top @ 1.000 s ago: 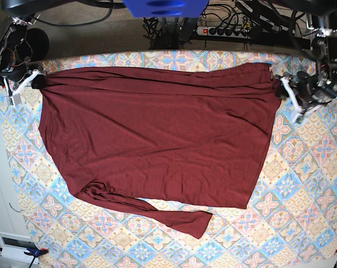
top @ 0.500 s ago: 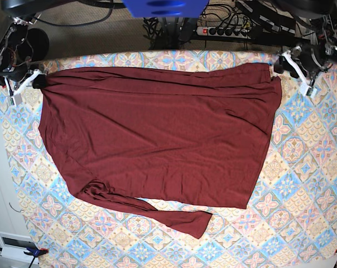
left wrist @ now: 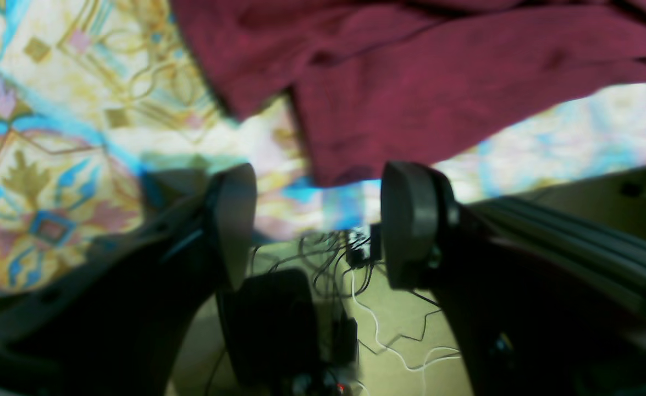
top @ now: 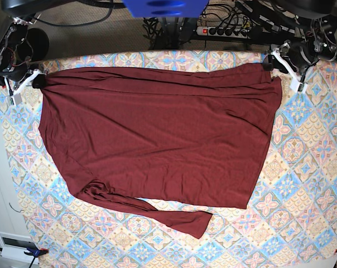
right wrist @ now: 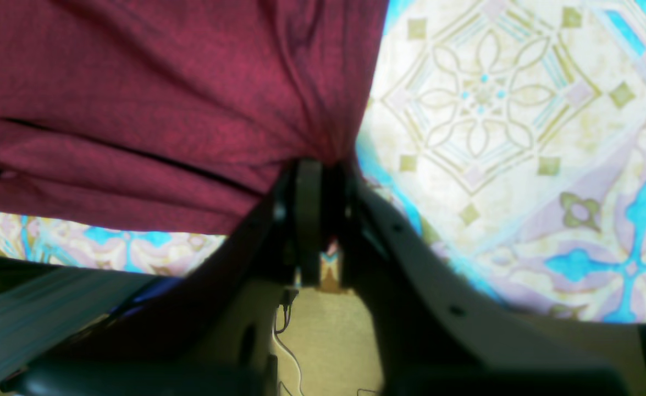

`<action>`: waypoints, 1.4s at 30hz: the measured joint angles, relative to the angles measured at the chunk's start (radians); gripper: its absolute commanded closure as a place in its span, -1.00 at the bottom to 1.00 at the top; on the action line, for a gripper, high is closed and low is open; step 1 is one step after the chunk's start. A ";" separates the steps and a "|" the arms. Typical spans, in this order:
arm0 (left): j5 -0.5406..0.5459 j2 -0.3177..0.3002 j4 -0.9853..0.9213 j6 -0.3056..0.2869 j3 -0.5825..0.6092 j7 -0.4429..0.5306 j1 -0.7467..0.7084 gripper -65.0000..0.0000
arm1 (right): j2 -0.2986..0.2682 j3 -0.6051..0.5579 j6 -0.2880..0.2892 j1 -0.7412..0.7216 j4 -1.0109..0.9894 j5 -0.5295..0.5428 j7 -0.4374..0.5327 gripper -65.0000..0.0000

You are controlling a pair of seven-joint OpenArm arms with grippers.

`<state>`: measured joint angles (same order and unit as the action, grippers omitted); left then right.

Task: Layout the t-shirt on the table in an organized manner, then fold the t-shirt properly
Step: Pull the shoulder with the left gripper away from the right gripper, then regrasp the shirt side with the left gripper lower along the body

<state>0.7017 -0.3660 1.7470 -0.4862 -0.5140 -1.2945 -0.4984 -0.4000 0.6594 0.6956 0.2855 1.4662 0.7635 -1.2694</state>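
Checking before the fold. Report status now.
Left gripper open, empty, beside shirt corner. Right gripper shut on shirt at far edge. Shirt spread on table, one sleeve bunched near front. Nothing in the way.

Patterned counter [top: 302,184] with one garment on it

The counter was covered in a cloth of pastel blue, pink and cream diamond floral tiles. A dark maroon t-shirt [top: 157,134] lay spread over most of its far and middle part, creased along the far edge, one long sleeve bunched and trailing toward the near edge. The tiled cloth showed bare on the base view's right and along the near side.
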 measured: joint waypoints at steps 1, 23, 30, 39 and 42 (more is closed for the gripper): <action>-0.009 0.000 -0.027 0.001 0.017 0.002 0.012 -0.06 | 0.000 0.000 0.000 0.000 0.000 0.000 0.000 0.97; 0.231 -0.173 0.079 -0.019 0.062 -0.007 -0.114 1.00 | 0.000 0.002 0.000 -0.003 0.000 0.000 0.000 0.97; 0.238 -0.188 0.143 -0.017 -0.037 -0.005 -0.130 1.00 | -0.005 0.002 0.000 0.037 0.002 0.004 0.003 0.97; 0.243 -0.251 0.144 -0.079 -0.035 -0.006 -0.171 1.00 | -0.005 0.086 0.000 0.103 0.002 0.004 -0.003 0.97; 0.238 -0.262 0.160 -0.078 -0.038 -0.006 -0.174 1.00 | -0.005 0.086 0.000 0.105 0.002 0.000 -0.003 0.97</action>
<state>0.9394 -0.6285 1.9072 -0.5644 -0.5518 -1.3003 -0.6727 -0.4046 0.7452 0.6956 0.3908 1.4685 0.7639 -1.2728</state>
